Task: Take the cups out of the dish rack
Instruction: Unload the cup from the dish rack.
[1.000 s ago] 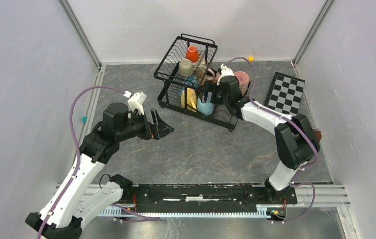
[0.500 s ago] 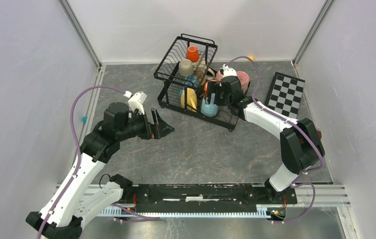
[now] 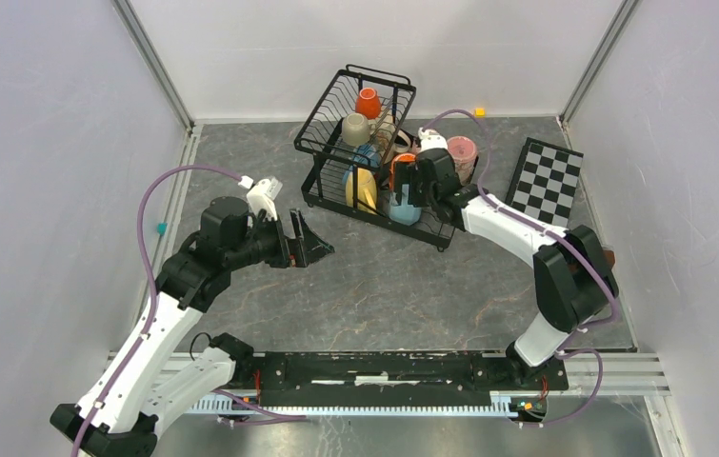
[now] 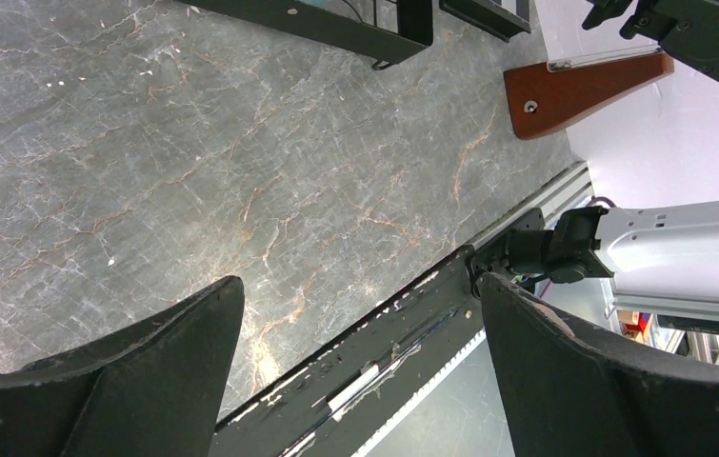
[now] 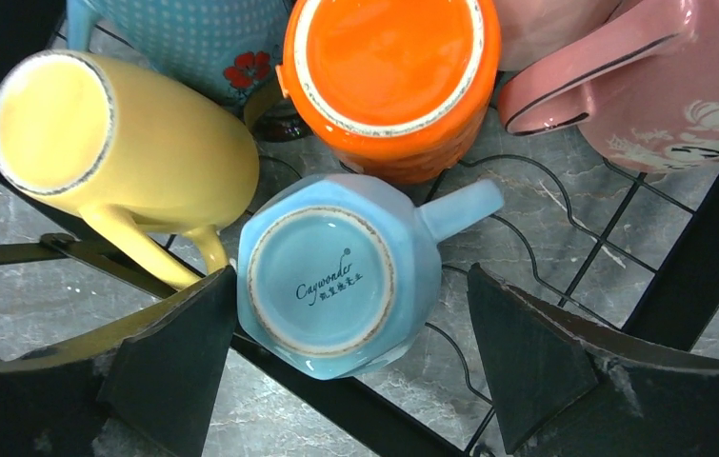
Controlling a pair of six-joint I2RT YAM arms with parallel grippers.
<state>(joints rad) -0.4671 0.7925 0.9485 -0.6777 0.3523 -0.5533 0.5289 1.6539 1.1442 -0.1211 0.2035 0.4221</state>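
The black wire dish rack [image 3: 329,114] stands at the back centre. Its upper basket holds an orange cup [image 3: 368,101] and a beige cup [image 3: 355,129]. The lower tray holds upside-down cups: yellow [image 5: 117,157], orange [image 5: 393,76], light blue [image 5: 336,276], pink [image 5: 660,86] and a dotted blue one [image 5: 184,38]. My right gripper [image 5: 350,357] is open above the light blue cup, its jaws either side of it; the left finger is close to the cup's side. My left gripper [image 3: 309,240] is open and empty, held over the table left of the rack.
A black-and-white checkered board [image 3: 547,178] lies at the right. A brown wooden wedge [image 4: 584,90] lies near the right wall. Small orange [image 3: 479,111] and teal [image 3: 160,228] objects sit at the table edges. The grey walls close in on three sides.
My right gripper has moved slightly right and lower over the rack's lower tray, now covering the light blue cup. The left arm has barely moved.
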